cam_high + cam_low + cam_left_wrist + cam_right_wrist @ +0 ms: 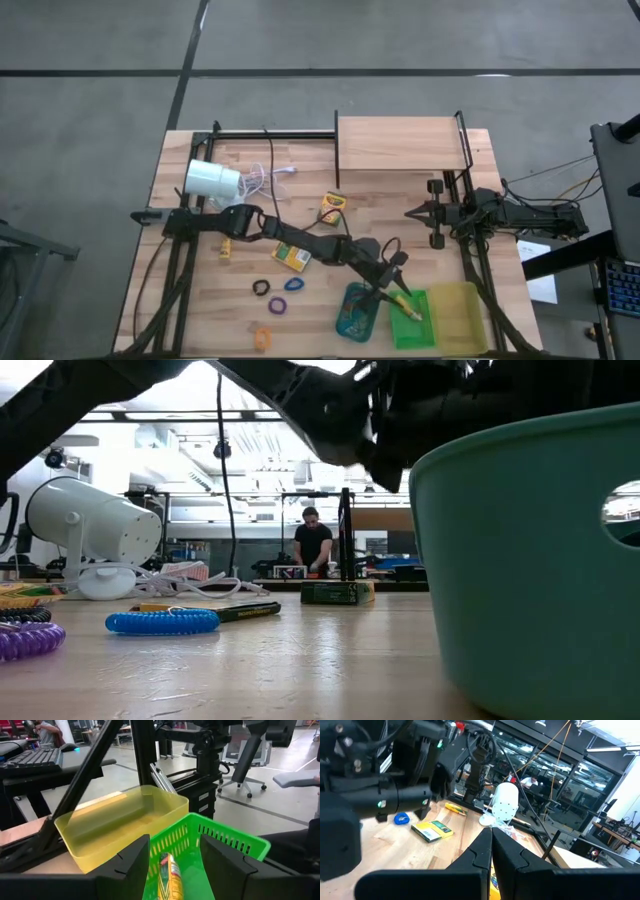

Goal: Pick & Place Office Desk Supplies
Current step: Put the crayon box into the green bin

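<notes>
Hovering over the green tray (412, 322), the left gripper (396, 290) is holding its jaws apart with nothing between them, and the yellow-and-green crayon box (170, 875) is lying in that tray right below the gap, its long axis running straight ahead along the line of the fingers (129, 866). That is the relation the coming move is turning on: the box is already down in the tray and free of the pads, so the gripper probably needs only to rise clear before reaching for the next piece. The yellow tray (462, 318) is sitting just beside the green one, on the side away from the teal tray (356, 312). The left arm is by far the nearer one to the remaining supplies (a second crayon box (291, 257), the blue loop (293, 284) and the black loop (261, 288) are lying near its forearm). The right gripper (414, 212) is waiting clenched and empty near the wooden shelf (400, 143).
</notes>
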### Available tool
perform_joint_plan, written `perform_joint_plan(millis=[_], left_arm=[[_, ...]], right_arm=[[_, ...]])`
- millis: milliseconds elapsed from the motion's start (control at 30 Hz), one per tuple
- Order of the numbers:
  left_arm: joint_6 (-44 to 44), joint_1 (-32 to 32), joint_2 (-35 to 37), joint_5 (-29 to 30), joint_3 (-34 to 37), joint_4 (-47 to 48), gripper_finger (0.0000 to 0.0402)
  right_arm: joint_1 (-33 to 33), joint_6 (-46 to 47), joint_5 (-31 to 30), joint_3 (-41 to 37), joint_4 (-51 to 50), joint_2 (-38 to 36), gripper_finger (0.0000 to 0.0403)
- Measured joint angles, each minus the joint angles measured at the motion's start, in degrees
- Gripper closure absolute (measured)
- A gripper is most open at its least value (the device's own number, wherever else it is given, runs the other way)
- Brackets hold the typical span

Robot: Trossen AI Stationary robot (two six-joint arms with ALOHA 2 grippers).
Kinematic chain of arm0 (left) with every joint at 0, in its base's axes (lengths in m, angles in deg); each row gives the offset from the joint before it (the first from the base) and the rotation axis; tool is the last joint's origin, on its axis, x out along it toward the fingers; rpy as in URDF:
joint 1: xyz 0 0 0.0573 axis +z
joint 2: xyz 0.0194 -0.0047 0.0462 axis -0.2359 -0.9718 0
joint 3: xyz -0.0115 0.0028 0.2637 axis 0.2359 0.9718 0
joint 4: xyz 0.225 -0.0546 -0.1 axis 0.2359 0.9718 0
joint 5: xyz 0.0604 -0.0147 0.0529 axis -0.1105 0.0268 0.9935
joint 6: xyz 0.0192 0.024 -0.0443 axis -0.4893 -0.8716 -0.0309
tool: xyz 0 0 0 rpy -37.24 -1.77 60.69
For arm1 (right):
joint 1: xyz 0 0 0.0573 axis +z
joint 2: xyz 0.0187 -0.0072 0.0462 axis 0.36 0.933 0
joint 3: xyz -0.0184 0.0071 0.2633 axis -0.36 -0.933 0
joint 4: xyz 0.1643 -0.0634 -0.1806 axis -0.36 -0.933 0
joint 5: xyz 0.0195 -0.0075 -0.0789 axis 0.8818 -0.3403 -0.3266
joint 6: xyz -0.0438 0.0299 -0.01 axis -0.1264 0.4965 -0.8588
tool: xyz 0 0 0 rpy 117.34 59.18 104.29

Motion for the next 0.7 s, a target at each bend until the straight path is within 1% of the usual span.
perform_joint_plan(millis=[100,200,333,500,700], left_arm=[[1.2,0.3,1.9,1.8,0.0,5.3,0.0222],[3.2,0.8,3.8,5.7,0.0,11.4,0.0222],[3.5,1.2,5.7,10.7,0.1,18.6,0.0222],[3.7,1.2,7.8,19.4,0.5,29.7,0.0222],[7.5,1.3,11.1,30.1,0.5,40.0,0.0222]], right_arm=[[0.0,0.0,0.0,0.0,0.0,0.0,0.0394],[0.0,0.0,0.0,0.0,0.0,0.0,0.0394],[0.0,0.0,0.0,0.0,0.0,0.0,0.0394],[0.0,0.0,0.0,0.0,0.0,0.0,0.0394],[0.0,0.0,0.0,0.0,0.0,0.0,0.0394]])
